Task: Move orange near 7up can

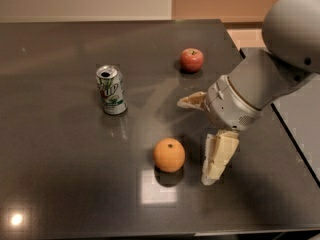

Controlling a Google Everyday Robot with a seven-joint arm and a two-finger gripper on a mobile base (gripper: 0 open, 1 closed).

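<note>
The orange (169, 154) sits on the dark table (60, 159), front of centre. The 7up can (111, 89) stands upright to its far left, well apart from it. My gripper (197, 140) is open, just right of the orange. One cream finger (217, 158) hangs down beside the orange's right side, the other finger (191, 101) points left, farther back. The gripper holds nothing and does not touch the orange.
A red apple (192, 59) lies at the back, right of centre, behind the gripper. The table's right edge runs close behind my arm (265, 84). A bright light reflection shows on the table in front of the orange.
</note>
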